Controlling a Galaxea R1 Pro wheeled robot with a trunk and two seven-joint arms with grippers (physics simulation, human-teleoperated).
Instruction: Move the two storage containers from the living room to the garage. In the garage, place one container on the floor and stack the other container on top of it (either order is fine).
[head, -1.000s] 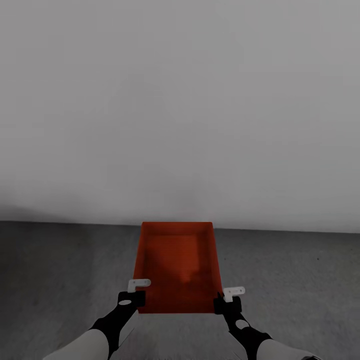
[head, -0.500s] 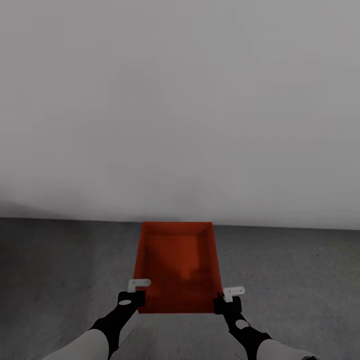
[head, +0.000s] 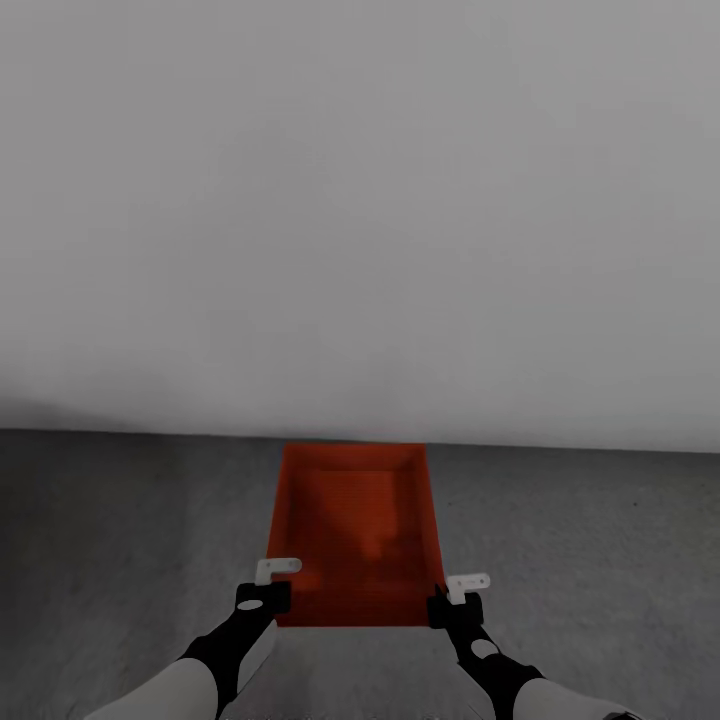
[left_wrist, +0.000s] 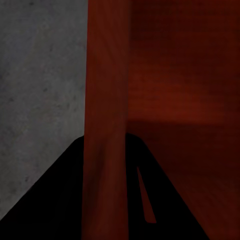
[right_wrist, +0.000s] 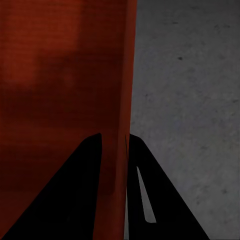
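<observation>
setting: the garage, with the floor (head: 120, 540) of dark grey rough concrete across the lower part of the head view and a plain pale grey wall (head: 360, 200) rising behind it
storage container (head: 358, 535): one orange-red topless bin, held out in front of the robot above the floor, its long axis running away from the camera toward the wall; its far edge sits near the line where floor meets wall in the head view
container interior: bare, with a soft darker patch on the bottom
left gripper (head: 270, 590): clamped on the container's left side wall at the near corner; in the left wrist view the thin red wall (left_wrist: 105, 125) runs straight between the two dark fingers (left_wrist: 55, 200), one finger outside over the concrete, one inside the bin
right gripper (head: 455, 598): clamped on the container's right side wall at the near corner; in the right wrist view the red wall (right_wrist: 117, 100) passes between the dark fingers (right_wrist: 165, 200), with the bin's inside to one side and grey floor to the other
arms: both reach forward from the bottom edge of the head view, black forearms with white upper sections, roughly mirrored on either side of the bin
container tilt: looks about level, near edge at the grippers
contact with floor: cannot tell from these views whether the bin's underside touches the concrete
</observation>
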